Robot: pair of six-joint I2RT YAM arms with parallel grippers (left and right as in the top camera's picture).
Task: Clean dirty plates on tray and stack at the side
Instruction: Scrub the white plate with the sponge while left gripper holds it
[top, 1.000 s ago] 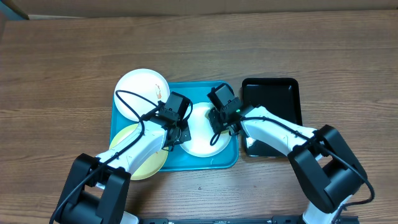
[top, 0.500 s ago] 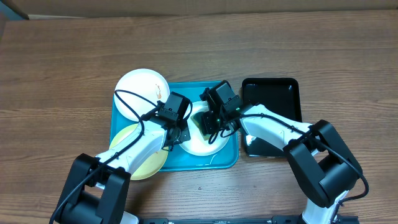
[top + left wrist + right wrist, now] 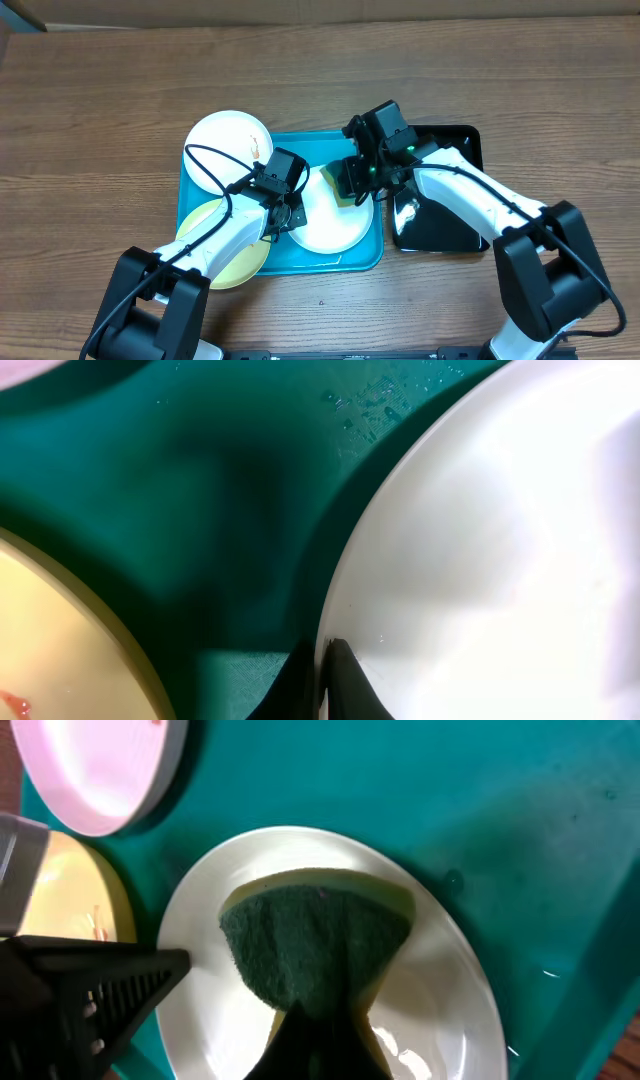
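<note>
The turquoise tray [image 3: 352, 257] holds a clean-looking white plate [image 3: 328, 228] in its right half. My left gripper [image 3: 291, 208] is shut on that plate's left rim, and the pinch shows in the left wrist view [image 3: 324, 678]. My right gripper [image 3: 358, 176] is shut on a green-and-yellow sponge [image 3: 345, 184] over the plate's far right part; the sponge [image 3: 315, 945] shows above the plate [image 3: 210, 1020] in the right wrist view. A second white plate [image 3: 226, 146] with orange smears sits at the tray's far left corner. A yellow-green plate [image 3: 218, 262] lies at the tray's near left.
A glossy black tray [image 3: 445, 150] lies just right of the turquoise tray, under my right arm. Bare wooden table [image 3: 100, 110] surrounds both trays. In the right wrist view my left gripper [image 3: 90, 985] is close beside the sponge.
My right gripper has swept the sponge left over the right-hand plate, then back to the right and farther away. The left gripper has kept its hold on the plate's rim.
</note>
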